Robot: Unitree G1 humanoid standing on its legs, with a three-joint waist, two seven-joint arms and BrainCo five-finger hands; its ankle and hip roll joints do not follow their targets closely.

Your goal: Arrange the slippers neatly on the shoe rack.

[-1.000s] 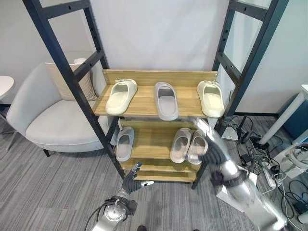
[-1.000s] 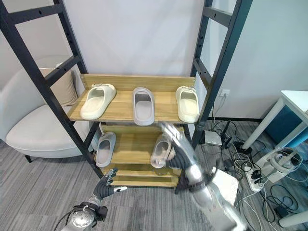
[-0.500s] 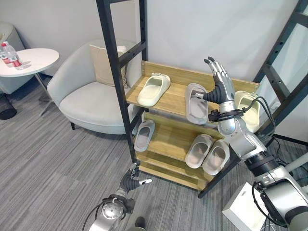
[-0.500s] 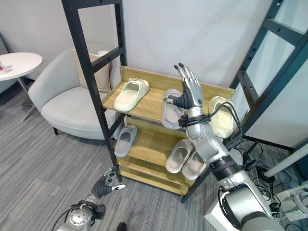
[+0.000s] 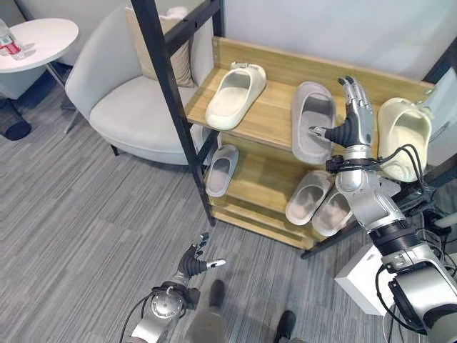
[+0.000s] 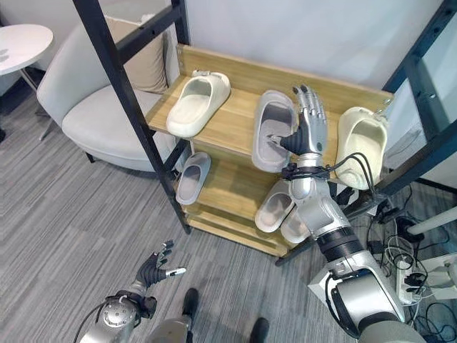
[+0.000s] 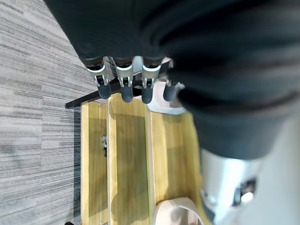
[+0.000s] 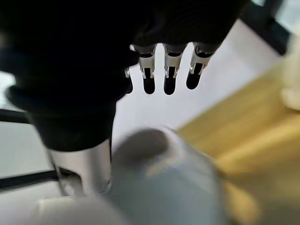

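On the shoe rack [image 5: 275, 114], a grey slipper [image 5: 312, 120] lies just left of the raised right hand [image 5: 355, 121], its thumb at the slipper's edge. A cream slipper [image 5: 402, 136] lies just right of the hand; another cream slipper [image 5: 235, 94] well left. Below the hand, a beige pair [image 5: 320, 204]; a lone grey slipper [image 5: 221, 169] further left.

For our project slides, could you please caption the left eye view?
Open right hand raised beside the grey rubber slipper on the wooden rack's top shelf.

Head pair downward; 2 close wrist views
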